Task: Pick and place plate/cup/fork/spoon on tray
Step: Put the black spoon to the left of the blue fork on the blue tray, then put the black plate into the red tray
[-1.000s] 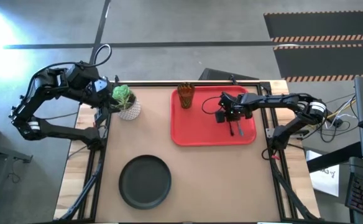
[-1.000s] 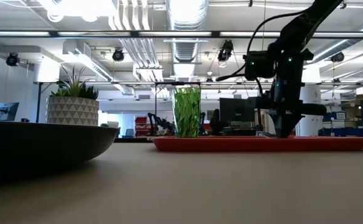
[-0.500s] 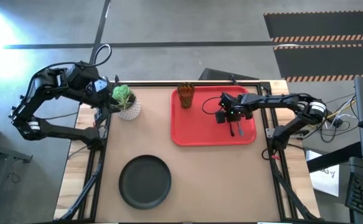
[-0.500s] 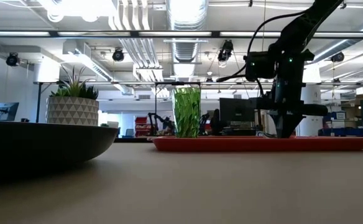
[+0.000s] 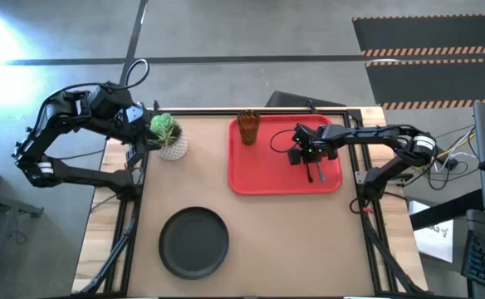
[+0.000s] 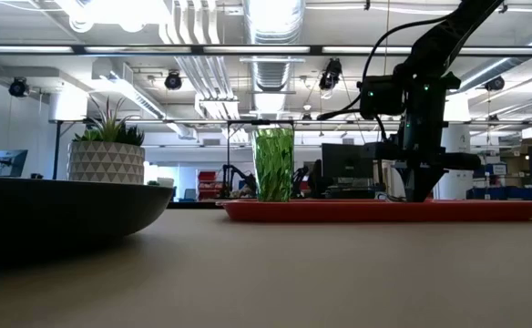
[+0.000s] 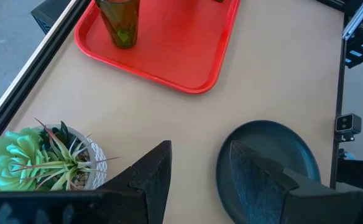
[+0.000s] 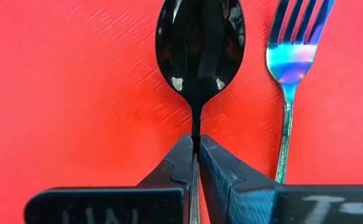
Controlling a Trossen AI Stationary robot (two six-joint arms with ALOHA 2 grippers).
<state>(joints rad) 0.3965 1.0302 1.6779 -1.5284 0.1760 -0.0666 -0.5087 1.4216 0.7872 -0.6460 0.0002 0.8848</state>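
Tray (image 5: 251,178) already has the cup (image 5: 247,127) and fork (image 8: 285,93); the plate (image 5: 193,242) sits on the worktop (image 5: 292,241). Right pincer (image 8: 196,155) pinches the spoon (image 8: 200,43) down on the tray, left pincer (image 7: 197,171) waits wide by the plant (image 5: 168,133).

Overhead, table-level, two wrist views

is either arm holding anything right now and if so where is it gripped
The right gripper is shut on the dark shiny metal spoon, jaws pinching its thin handle just below the bowl, over the red plastic tray. The left holds nothing.
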